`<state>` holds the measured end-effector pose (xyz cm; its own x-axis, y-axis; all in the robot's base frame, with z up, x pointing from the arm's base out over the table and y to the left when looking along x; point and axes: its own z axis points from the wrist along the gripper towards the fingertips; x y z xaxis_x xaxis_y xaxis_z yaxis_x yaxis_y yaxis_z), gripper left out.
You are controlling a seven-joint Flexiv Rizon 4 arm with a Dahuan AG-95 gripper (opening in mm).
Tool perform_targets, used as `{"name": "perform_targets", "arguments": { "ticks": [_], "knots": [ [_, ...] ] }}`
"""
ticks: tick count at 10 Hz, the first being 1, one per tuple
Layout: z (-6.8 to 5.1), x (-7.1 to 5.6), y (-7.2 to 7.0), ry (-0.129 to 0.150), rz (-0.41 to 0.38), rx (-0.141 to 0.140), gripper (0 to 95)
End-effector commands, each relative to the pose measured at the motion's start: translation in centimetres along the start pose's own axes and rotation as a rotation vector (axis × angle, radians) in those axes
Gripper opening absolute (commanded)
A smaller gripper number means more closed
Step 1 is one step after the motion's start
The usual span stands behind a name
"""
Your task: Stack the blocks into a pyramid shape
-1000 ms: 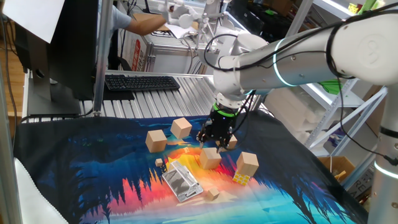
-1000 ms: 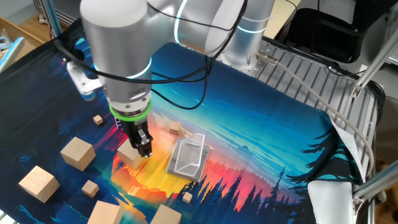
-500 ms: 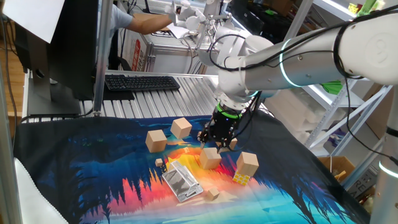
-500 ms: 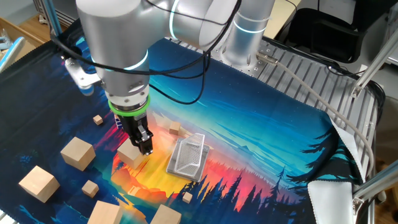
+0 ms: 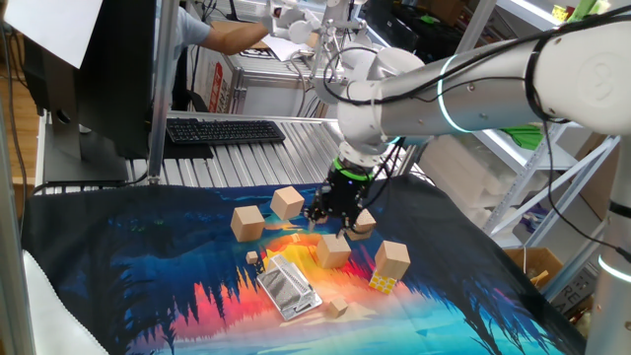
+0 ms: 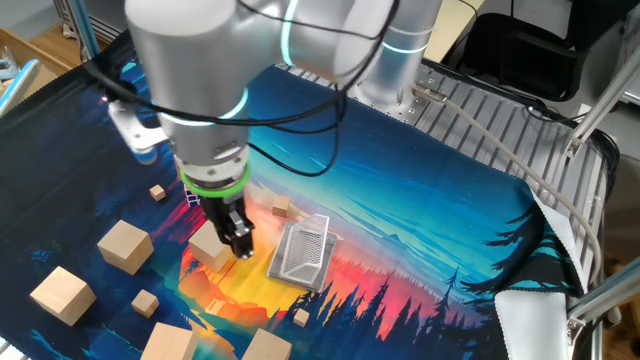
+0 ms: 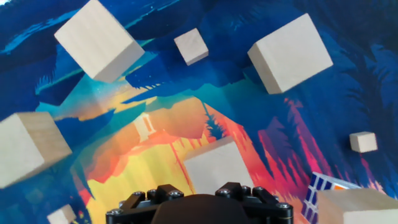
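Several tan wooden blocks lie apart on the colourful cloth. One block (image 5: 333, 252) (image 6: 207, 246) (image 7: 217, 165) sits just below my gripper (image 5: 333, 215) (image 6: 240, 243), which hangs over it with its fingers apart and nothing between them. Two blocks (image 5: 248, 223) (image 5: 288, 202) lie to the left of it. Another block (image 5: 391, 259) rests on the yellow puzzle cube (image 5: 383, 283). The hand view shows only the hand's black body at the bottom edge, not the fingertips.
A metal grater-like piece (image 5: 289, 287) (image 6: 303, 250) lies beside the middle block. Tiny wooden cubes (image 5: 338, 307) (image 6: 158, 192) (image 7: 191, 46) are scattered about. A keyboard (image 5: 225, 130) sits on the slatted surface behind the cloth.
My gripper has lifted slightly off the middle block and shifted a little sideways. The blocks have stayed where they were.
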<state>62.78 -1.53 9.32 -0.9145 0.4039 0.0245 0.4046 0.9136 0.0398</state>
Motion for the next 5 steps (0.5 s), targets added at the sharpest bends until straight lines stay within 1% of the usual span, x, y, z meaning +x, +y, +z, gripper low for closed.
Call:
{"name": "perform_targets", "arguments": {
  "ticks": [1, 2, 4, 5],
  "knots": [
    [-0.2, 0.3, 2.1, -0.006, 0.012, 0.004, 57.0],
    [0.0, 0.3, 2.8, -0.006, 0.016, 0.004, 57.0],
    [1.3, 0.0, 5.5, -0.023, 0.011, -0.002, 57.0],
    [1.9, -0.1, 6.2, -0.024, 0.008, -0.003, 57.0]
  ]
}}
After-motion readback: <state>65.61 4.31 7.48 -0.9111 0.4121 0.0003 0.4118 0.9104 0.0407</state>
